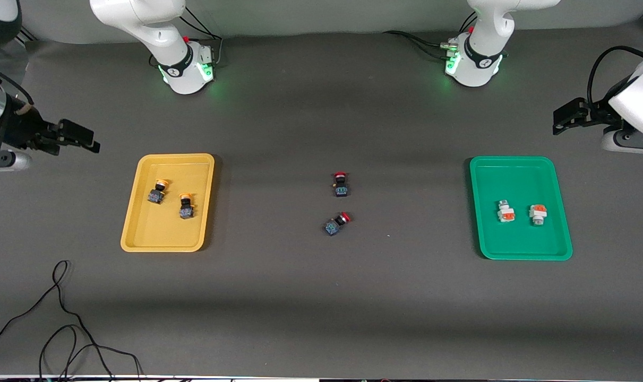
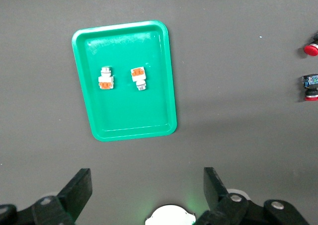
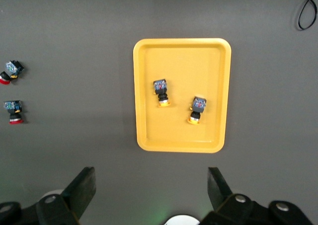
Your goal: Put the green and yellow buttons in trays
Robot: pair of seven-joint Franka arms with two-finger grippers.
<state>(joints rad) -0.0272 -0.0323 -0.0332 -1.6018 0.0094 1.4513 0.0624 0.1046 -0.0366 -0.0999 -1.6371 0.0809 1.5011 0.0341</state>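
Note:
The yellow tray (image 1: 162,231) lies toward the right arm's end of the table and holds two yellow-capped buttons (image 1: 158,191) (image 1: 186,206). In the right wrist view the tray (image 3: 179,61) and both buttons (image 3: 161,92) (image 3: 197,109) show. The green tray (image 1: 517,239) lies toward the left arm's end and holds two white-and-orange buttons (image 1: 505,211) (image 1: 538,214), which also show in the left wrist view (image 2: 105,78) (image 2: 138,77) on the tray (image 2: 129,115). My right gripper (image 1: 79,138) (image 3: 151,187) and my left gripper (image 1: 565,116) (image 2: 146,190) are open, empty and raised over bare table outside their trays.
Two red-capped switches (image 1: 341,184) (image 1: 336,224) lie at the table's middle between the trays. They also show in the left wrist view (image 2: 311,48) (image 2: 311,86) and the right wrist view (image 3: 10,70) (image 3: 13,111). A black cable (image 1: 61,318) lies near the front edge at the right arm's end.

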